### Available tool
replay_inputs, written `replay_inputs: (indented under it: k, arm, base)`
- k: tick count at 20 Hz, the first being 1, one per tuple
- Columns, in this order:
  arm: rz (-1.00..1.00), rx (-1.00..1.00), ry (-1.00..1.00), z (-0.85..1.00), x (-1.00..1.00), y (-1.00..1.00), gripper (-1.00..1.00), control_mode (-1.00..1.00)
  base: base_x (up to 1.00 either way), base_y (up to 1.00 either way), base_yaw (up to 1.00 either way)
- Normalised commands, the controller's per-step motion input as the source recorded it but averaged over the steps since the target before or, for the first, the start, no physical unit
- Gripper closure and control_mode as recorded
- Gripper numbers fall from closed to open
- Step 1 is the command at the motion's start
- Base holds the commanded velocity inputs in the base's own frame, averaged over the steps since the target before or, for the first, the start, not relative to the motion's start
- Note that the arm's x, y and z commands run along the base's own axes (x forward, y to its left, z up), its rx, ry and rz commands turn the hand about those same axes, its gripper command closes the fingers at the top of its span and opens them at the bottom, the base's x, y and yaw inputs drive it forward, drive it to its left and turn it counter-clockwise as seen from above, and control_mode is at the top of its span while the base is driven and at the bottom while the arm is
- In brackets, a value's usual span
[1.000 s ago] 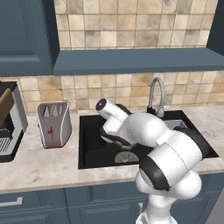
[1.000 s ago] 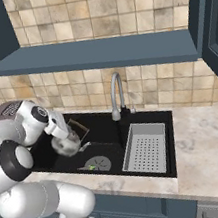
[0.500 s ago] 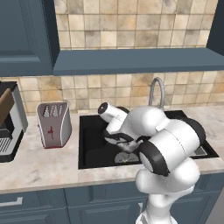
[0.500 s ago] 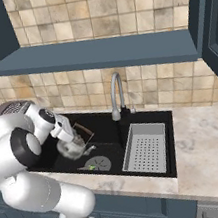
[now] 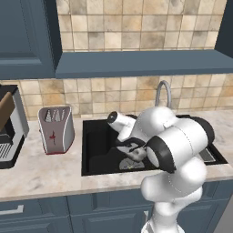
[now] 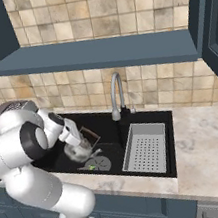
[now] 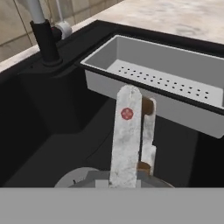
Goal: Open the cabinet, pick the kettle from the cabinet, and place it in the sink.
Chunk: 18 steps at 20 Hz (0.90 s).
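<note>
The white kettle [image 6: 79, 150] hangs low inside the black sink [image 6: 147, 115], just above the round drain [image 6: 99, 163]. My gripper [image 6: 83, 138] is shut on its arched handle [image 7: 127, 131], which runs up the middle of the hand view over the kettle's lid. From the left base view the kettle [image 5: 135, 155] is mostly hidden behind my white arm, inside the sink [image 5: 96, 141]. A dark blue-grey cabinet [image 5: 22, 36] hangs at the upper left, and another cabinet door [image 6: 212, 21] shows at the upper right.
A grey perforated drainer basket [image 6: 146, 147] fills the sink's right half, close beside the kettle [image 7: 166, 74]. The gooseneck tap [image 6: 115, 93] rises behind the basin. A silver toaster [image 5: 55, 129] and a coffee machine [image 5: 9, 129] stand on the counter to the left.
My arm has swung lower and carried the kettle further down into the basin, toward the drain. The grip on the handle is unchanged.
</note>
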Motion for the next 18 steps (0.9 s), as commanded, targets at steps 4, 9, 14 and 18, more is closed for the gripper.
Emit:
replay_inputs:
  k: [4, 9, 14, 18]
  arm:
    - [0.0, 0.0, 0.0, -0.22, 0.11, -0.24, 1.0, -1.0]
    - [0.0, -0.01, 0.0, -0.14, 0.12, -0.22, 1.0, -1.0]
    - [-0.03, -0.02, -0.04, -0.2, 0.12, -0.16, 1.0, -1.0]
    - [-0.07, -0.01, -0.05, -0.24, 0.13, -0.05, 1.0, -1.0]
  base:
    - [0.0, 0.0, 0.0]
    - [0.0, 0.0, 0.0]
    - [0.0, 0.0, 0.0]
    - [0.0, 0.0, 0.0]
